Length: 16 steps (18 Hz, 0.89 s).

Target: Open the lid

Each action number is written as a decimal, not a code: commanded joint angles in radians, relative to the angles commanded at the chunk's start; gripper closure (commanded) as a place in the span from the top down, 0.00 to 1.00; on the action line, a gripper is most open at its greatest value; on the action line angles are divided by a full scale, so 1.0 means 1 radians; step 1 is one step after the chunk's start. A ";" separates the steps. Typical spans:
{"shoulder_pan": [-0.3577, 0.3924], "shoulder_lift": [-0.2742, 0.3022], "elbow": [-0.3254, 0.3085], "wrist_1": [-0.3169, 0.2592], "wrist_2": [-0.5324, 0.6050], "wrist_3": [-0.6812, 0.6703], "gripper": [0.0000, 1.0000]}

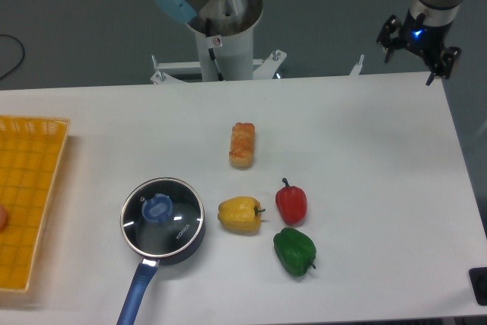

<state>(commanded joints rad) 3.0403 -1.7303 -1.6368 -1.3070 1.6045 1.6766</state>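
The lid point(162, 216) sits flat on the saucepan point(169, 243), its metal rim matching the pan's mouth all round and its blue knob point(157, 208) a little off the middle of the glass; the pan stands on the white counter point(365, 157) with its blue handle point(135, 294) running toward the near edge; so the task is not yet begun. The knob is small and rounded, and a grip set off-centre could slide off it, or tip the glass so the rim catches on the pan and drags it along; a lift that is not straight up could do the same. Just beside the saucepan lies a yellow pepper point(240, 214), with a red pepper point(291, 202) and a green pepper point(294, 250) beyond it and a bread roll point(242, 144) farther from the pan; a low sweeping approach could knock these. A yellow basket point(30, 188) lies on the pan's other side. The hand point(416, 39) hangs well apart from the saucepan, past the counter's far corner; it grasps nothing, its fingers look spread, though it is small in view.
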 joint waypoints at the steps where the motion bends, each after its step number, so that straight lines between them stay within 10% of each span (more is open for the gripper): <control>1: 0.003 0.000 -0.002 -0.002 0.002 0.002 1.00; 16: -0.043 0.026 -0.023 0.000 -0.029 -0.046 1.00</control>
<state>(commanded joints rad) 2.9976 -1.7043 -1.6598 -1.3070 1.5754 1.6309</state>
